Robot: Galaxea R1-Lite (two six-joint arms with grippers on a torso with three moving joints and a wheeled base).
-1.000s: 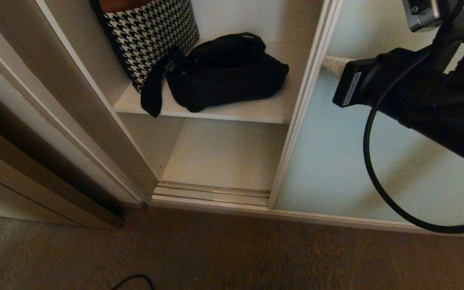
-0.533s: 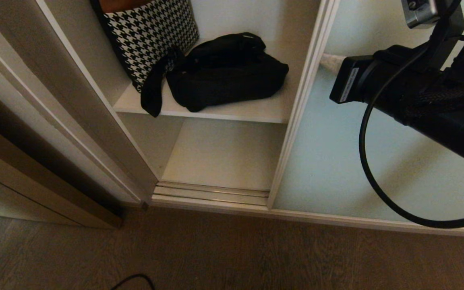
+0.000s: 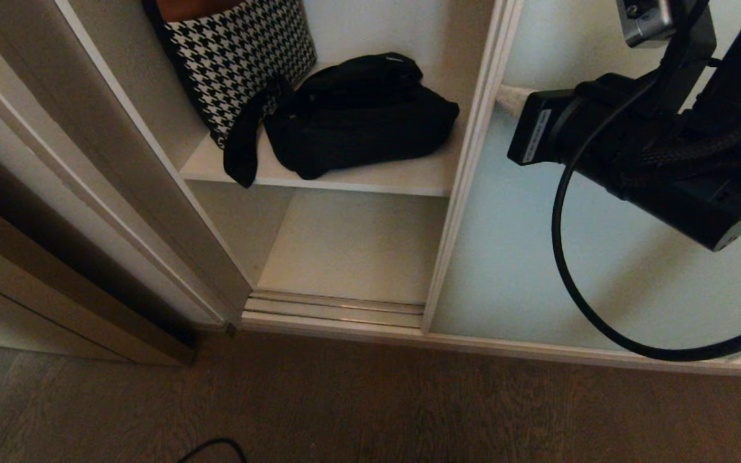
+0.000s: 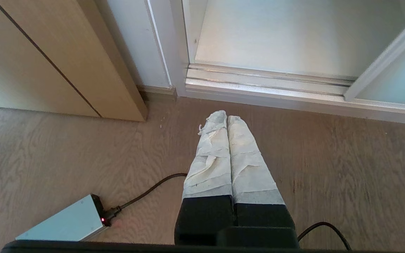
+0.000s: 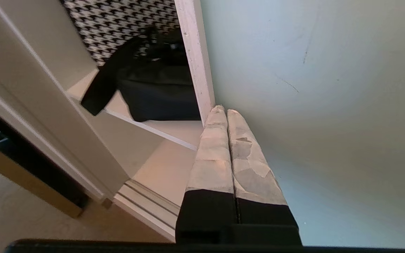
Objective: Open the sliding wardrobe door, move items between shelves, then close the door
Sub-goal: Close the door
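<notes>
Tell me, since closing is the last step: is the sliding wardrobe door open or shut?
Partly open. The sliding wardrobe door leaves a gap exposing the black bag on its shelf; the shut right tool rests against the frame.

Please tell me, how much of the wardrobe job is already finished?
The black bag lies on the upper shelf, so the move looks done. The shut right gripper presses at the sliding door's frame edge; the door is only partly across. Closing it fully remains. The left gripper is parked above the floor.
</notes>
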